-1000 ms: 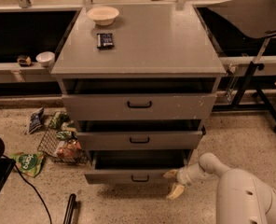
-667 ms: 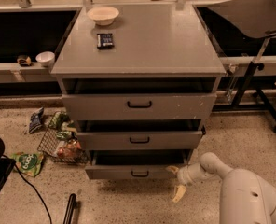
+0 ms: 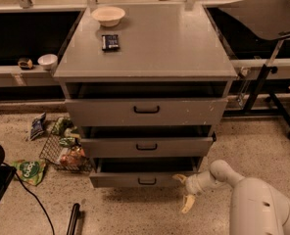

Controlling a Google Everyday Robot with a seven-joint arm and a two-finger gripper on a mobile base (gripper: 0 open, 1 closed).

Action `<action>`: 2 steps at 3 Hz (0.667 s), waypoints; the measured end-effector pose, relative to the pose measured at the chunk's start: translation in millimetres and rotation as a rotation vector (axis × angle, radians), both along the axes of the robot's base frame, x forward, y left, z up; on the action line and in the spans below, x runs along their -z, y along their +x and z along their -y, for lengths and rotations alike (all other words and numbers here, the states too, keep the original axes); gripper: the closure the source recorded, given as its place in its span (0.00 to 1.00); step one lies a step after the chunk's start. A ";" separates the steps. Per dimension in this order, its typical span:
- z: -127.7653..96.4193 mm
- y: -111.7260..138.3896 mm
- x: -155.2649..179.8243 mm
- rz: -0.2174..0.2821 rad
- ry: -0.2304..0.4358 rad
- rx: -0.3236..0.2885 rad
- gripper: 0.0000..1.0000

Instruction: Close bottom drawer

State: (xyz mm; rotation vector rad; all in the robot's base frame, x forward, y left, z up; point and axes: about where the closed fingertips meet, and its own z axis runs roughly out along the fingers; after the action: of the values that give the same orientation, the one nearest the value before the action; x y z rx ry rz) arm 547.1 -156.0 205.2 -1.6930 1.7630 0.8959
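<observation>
The bottom drawer (image 3: pixel 135 179) is the lowest of three in the grey cabinet (image 3: pixel 145 53). It stands partly pulled out, with a low grey front and a small black handle (image 3: pixel 147 181). My gripper (image 3: pixel 184 191) is low at the drawer's right front corner, on the end of my white arm (image 3: pixel 253 199) that comes in from the lower right. Its two pale fingers are spread apart: one fingertip (image 3: pixel 178 178) touches the right end of the drawer front, the other (image 3: pixel 187 204) hangs lower toward the floor. It holds nothing.
The middle drawer (image 3: pixel 146 146) and top drawer (image 3: pixel 146 110) are also slightly open. A bowl (image 3: pixel 108 15) and a dark packet (image 3: pixel 110 41) sit on the cabinet. A wire basket (image 3: pixel 64 153) and snack bags lie on the floor at left. A black stand (image 3: pixel 262 77) is at right.
The bottom drawer has slid back in a little toward the cabinet. My gripper followed it, staying at the drawer's right front corner.
</observation>
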 end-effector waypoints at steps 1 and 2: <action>0.9 -1.0 9.7 -0.035 0.018 -0.012 0.00; 5.0 0.3 17.3 -0.048 0.018 -0.010 0.18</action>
State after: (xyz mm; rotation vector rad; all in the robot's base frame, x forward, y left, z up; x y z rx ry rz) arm 547.4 -161.0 187.8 -1.6829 1.7737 0.9613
